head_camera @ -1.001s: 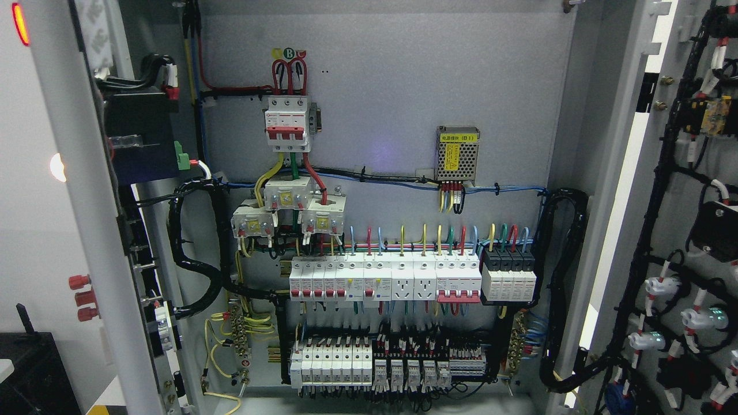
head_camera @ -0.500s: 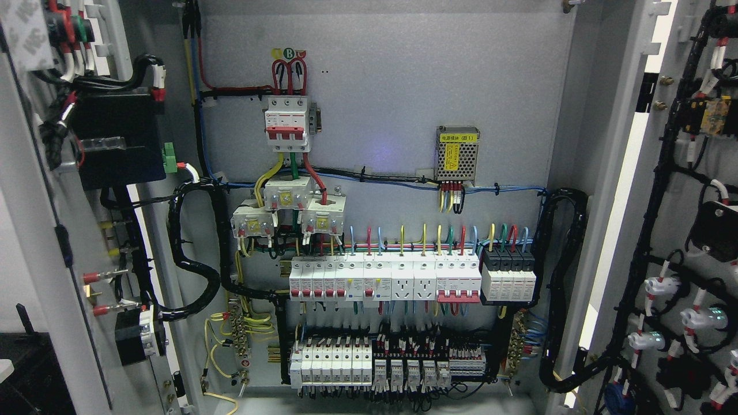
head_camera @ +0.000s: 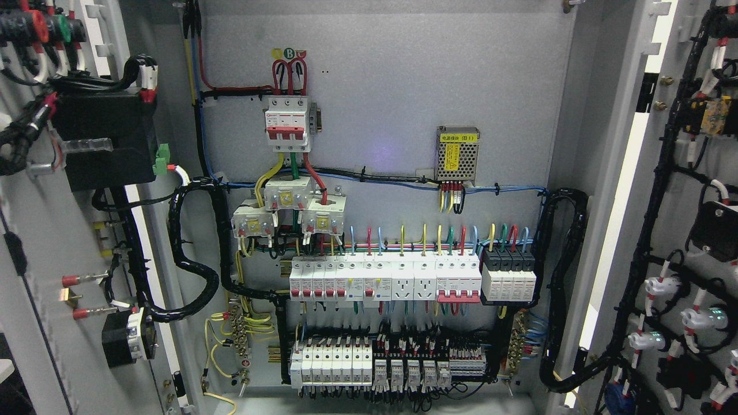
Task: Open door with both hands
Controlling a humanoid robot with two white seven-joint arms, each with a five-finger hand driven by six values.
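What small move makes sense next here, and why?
Probably just letting go and drawing the arms back. Both doors stand swung wide: the left door and right door show their wired inner faces, and the breaker panel is fully exposed. Neither hand is in view, so this is a guess.

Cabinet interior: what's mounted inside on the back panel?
On the back panel: a red-handled main breaker, a mesh-cased power supply, a breaker row, and lower relays. Wiring behind the devices is exposed. No hand shows.
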